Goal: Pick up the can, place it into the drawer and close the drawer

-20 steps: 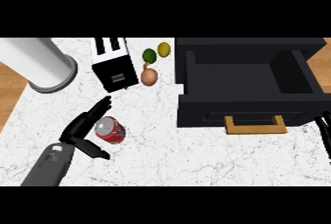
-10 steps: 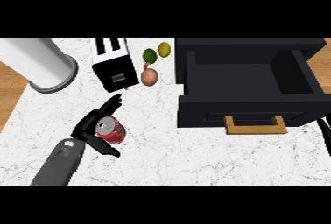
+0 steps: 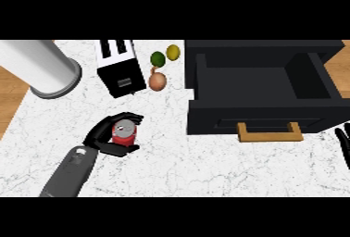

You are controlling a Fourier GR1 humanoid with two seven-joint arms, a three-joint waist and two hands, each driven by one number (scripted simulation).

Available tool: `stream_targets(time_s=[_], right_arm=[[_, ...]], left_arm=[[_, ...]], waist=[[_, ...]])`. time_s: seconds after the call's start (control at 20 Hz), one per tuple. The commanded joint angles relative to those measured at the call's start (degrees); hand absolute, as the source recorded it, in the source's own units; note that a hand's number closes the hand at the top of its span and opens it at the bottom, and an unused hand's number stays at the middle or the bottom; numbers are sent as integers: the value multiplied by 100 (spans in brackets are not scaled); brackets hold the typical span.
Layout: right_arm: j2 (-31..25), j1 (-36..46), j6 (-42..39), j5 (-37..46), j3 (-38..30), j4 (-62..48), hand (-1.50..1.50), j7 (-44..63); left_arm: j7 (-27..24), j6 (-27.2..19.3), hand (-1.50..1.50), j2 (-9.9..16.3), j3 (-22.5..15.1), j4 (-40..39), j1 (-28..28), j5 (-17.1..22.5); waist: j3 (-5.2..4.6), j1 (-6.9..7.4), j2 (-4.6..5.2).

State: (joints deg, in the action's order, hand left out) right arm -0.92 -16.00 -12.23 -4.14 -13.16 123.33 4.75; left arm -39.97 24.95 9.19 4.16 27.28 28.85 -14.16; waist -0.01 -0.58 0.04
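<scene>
A tall white cylinder (image 3: 37, 67) stood up and to the left of the left hand (image 3: 104, 136), well apart. The left hand's fingers and thumb curled round the red can (image 3: 124, 132), which sat on the marble counter (image 3: 171, 157). Above the hand lay a black toaster (image 3: 120, 69), then an onion (image 3: 158, 82), a lime (image 3: 158, 58) and a lemon (image 3: 173, 52). To its right the black drawer (image 3: 263, 90) stood open, wooden handle (image 3: 269, 134) facing front. The right hand (image 3: 343, 143) rested at the right edge, fingers straight.
</scene>
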Motion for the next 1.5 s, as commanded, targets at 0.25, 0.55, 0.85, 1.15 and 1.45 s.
stream_targets(time_s=[0.25,0.55,0.85,1.15,1.45], right_arm=[[87,47,229,32,126,-12,-150,-7],[80,-91,126,-138,-123,126,-150,83],[65,-204,16,-220,-141,226,-150,92],[87,-183,121,-60,-73,240,-150,-24],[-116,-209,-14,-557,-417,381,-150,212]], left_arm=[[731,629,150,-384,-38,755,-115,451],[902,-1399,150,-223,1378,871,-440,1251],[1339,-2040,150,-411,1556,1932,-627,1614],[2490,-2140,150,-706,758,4025,-1414,1502],[3562,-2905,150,-913,-170,5160,-1012,1470]], waist=[[1,36,-9],[7,202,-31],[5,86,-28],[4,77,-23],[4,48,-30]])
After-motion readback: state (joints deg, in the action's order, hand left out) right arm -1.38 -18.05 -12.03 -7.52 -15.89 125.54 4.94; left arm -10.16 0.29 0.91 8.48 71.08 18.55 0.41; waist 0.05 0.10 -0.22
